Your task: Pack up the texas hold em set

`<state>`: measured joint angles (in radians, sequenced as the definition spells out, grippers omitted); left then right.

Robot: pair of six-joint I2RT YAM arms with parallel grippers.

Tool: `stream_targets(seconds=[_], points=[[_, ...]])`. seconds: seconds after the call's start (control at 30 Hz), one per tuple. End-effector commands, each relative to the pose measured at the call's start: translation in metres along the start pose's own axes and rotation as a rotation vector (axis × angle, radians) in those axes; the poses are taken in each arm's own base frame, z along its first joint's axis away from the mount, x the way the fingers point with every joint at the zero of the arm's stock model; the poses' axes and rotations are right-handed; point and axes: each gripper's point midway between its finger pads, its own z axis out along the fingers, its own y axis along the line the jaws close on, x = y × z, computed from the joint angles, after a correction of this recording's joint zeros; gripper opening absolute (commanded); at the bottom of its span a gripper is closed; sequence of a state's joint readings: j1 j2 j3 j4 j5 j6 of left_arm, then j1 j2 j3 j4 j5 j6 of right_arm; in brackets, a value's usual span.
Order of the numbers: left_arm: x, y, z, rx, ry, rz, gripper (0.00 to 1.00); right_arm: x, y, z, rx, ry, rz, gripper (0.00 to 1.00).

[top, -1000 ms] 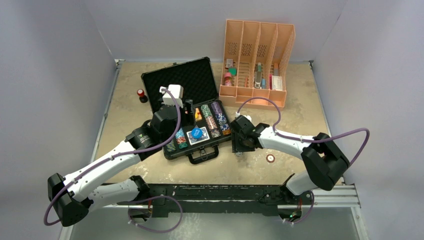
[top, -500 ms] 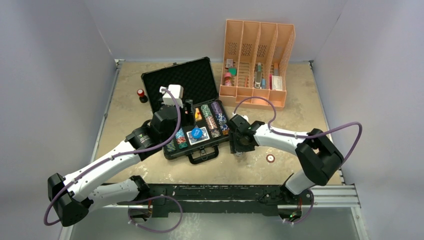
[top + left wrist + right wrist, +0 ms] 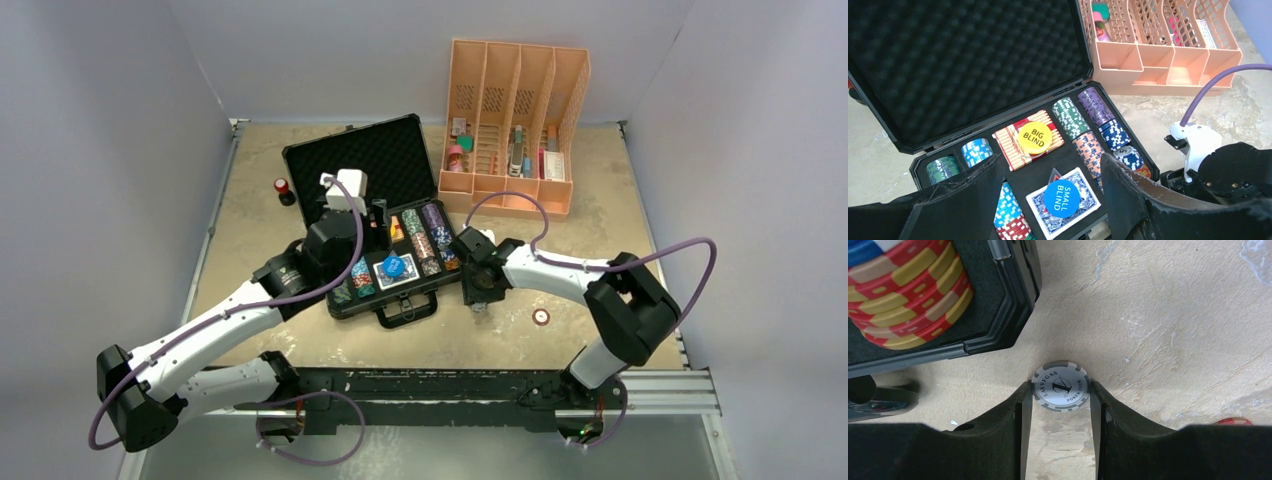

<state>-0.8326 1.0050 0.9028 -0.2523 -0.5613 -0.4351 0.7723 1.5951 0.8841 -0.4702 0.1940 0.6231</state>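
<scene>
Only wrist view shows right gripper point(image 3: 1060, 389) pinching chip point(image 3: 1060, 385).

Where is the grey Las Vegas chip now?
In the right wrist view, the grey chip sits in the right hand, beside the briefcase's near right corner.

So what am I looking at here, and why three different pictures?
These are two white robot arms, each ending in a two-finger gripper. One picture comes from a camera overhead; the others from cameras on each wrist, so dark fingers frame them. On the table sit an open black case holding poker chips, cards and dealer buttons, an orange organizer beside it, and a loose chip. The left gripper hangs open above the case; the right gripper pinches a grey chip by its edges.
</scene>
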Motion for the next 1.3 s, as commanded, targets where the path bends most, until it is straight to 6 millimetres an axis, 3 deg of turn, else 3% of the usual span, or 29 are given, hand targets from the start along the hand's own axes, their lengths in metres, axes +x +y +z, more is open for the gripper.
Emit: stream_targets(seconds=[0.0,0.17,0.37,0.67,0.83,0.87,1.03,1.27], points=[[-0.011,-0.002,0.002,-0.022,-0.031,-0.033,0.7,0.017,-0.004,0.007,0.028,0.04,0.071,0.32],[0.001,-0.012,0.009,0.011,0.007,-0.043,0.71,-0.01,-0.006,-0.024,0.008,-0.077,0.129,0.34],[0.022,-0.032,0.019,0.097,0.055,-0.081,0.71,-0.025,-0.007,-0.042,-0.022,-0.127,0.176,0.34],[0.076,-0.089,0.031,0.374,0.12,-0.297,0.7,-0.069,-0.006,-0.086,-0.17,-0.258,0.278,0.33],[0.085,-0.127,0.03,0.478,0.078,-0.38,0.67,-0.088,-0.006,-0.101,-0.23,-0.318,0.332,0.33],[0.087,-0.13,0.031,0.484,0.069,-0.395,0.67,-0.1,-0.003,-0.113,-0.256,-0.349,0.346,0.33],[0.081,-0.143,0.036,0.543,-0.017,-0.528,0.67,-0.119,0.006,-0.134,-0.356,-0.397,0.4,0.33],[0.091,-0.157,0.054,0.544,0.001,-0.599,0.61,-0.132,0.022,-0.139,-0.477,-0.416,0.439,0.33]])
